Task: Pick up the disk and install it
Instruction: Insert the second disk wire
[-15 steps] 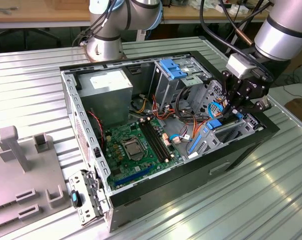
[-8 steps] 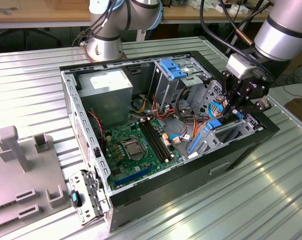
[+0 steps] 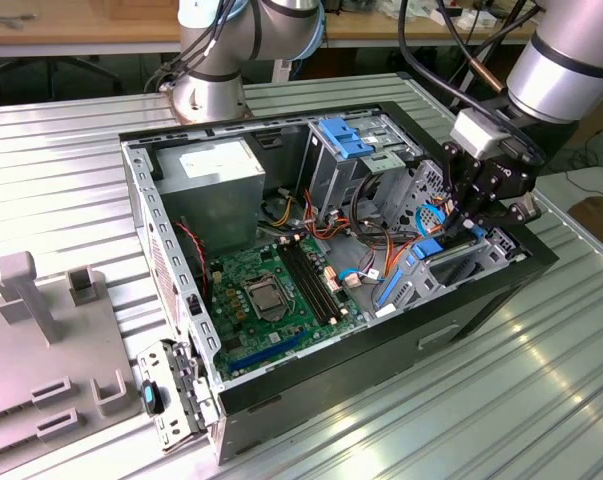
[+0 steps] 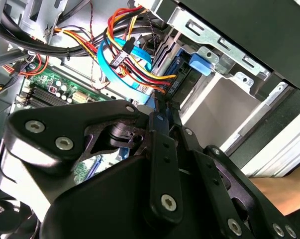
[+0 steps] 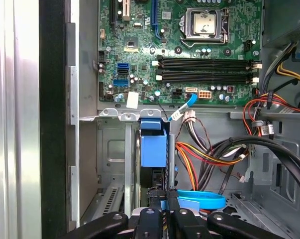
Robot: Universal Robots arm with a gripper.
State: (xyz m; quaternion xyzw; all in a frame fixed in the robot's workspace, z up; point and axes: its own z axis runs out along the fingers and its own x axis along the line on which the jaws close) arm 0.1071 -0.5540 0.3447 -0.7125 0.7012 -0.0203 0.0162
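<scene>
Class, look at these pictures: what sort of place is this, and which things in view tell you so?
Probably a robotics lab or test bench for computer assembly. An opened computer case lies on a ribbed metal table, a robot arm's pincer reaches into its drive bay, and grey fixtures stand alongside.

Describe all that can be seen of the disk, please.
The disk stands on edge in the metal drive bay of the computer case, beside the green motherboard. Its frame is bright blue plastic, the body between looks dark. The gripper is shut on its edge. Flat blue cables lie next to it.
</scene>
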